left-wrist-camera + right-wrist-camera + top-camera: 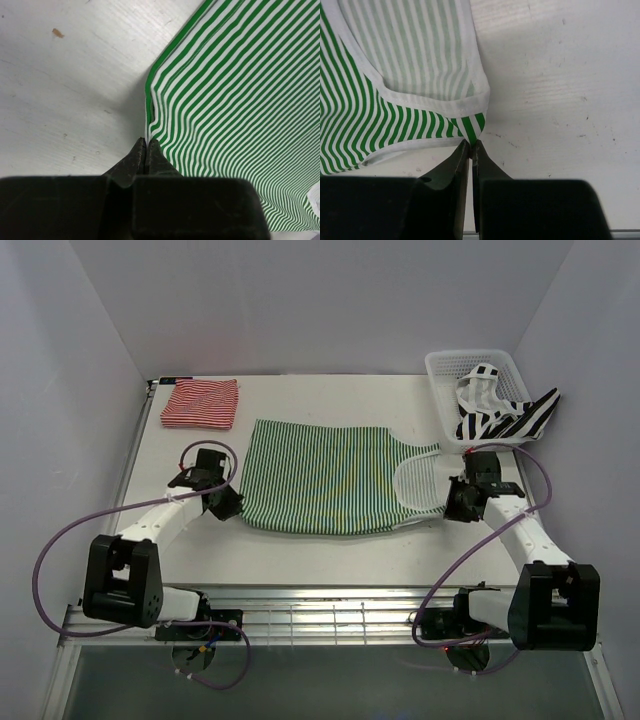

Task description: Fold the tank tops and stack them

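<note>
Three tops are in sight from above. The red-and-white top (200,404) lies folded at the far left corner of the table (300,555). The black-and-white top (500,412) is heaped in the basket (437,368) at the far right, spilling over its rim. The green-and-white top (320,478) is spread flat in the middle, hem to the left and straps to the right. The left gripper (228,502) sits at the near hem corner and the right gripper (458,502) at the near strap. From the left wrist, the fingers (136,156) are pressed tight together right at the hem's edge. The striped cloth (240,100) runs into their tips and puckers in a small ripple just ahead of them, so it looks pinched, though only by a sliver. From the right wrist, the jaws are closed to a hairline slit on the very tip of the strap (472,125), with bare table beside it. To my eye both holds are thin. If the arms lift at different speeds or pull away from each other, the strap tip could slide out and that end would flop down. On the hem side the pinch may have caught only one layer, in which case the fold would drag crooked and bunch up rather than land square.
</note>
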Robot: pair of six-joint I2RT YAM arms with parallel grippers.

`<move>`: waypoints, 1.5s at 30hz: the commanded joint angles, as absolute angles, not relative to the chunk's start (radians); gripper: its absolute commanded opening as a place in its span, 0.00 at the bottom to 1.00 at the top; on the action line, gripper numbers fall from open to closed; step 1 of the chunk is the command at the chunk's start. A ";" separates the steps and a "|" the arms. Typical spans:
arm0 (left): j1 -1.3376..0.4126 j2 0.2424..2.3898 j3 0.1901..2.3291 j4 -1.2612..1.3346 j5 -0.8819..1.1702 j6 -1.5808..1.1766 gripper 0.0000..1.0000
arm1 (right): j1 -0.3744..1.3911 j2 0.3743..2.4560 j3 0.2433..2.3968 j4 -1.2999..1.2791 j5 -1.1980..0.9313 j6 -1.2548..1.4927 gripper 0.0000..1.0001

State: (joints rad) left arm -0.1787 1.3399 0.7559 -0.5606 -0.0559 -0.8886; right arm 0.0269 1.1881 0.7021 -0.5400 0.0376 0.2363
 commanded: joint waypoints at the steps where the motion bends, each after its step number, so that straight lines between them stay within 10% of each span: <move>1: -0.178 1.351 0.850 -0.555 -0.040 -0.887 0.00 | 0.020 1.207 0.805 -0.555 0.020 0.210 0.08; 32: -0.138 1.769 1.288 -0.660 -0.041 -0.844 0.00 | -0.029 1.523 1.084 -0.574 -0.031 0.179 0.08; 45: -0.137 1.459 0.910 -0.791 -0.009 -0.847 0.00 | -0.052 1.244 0.798 -0.719 0.011 0.224 0.08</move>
State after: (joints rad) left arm -0.1448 1.5635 1.0073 -0.7254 -0.0097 -0.8539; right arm -0.0345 1.3037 0.8604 -0.6441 -0.0204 0.2031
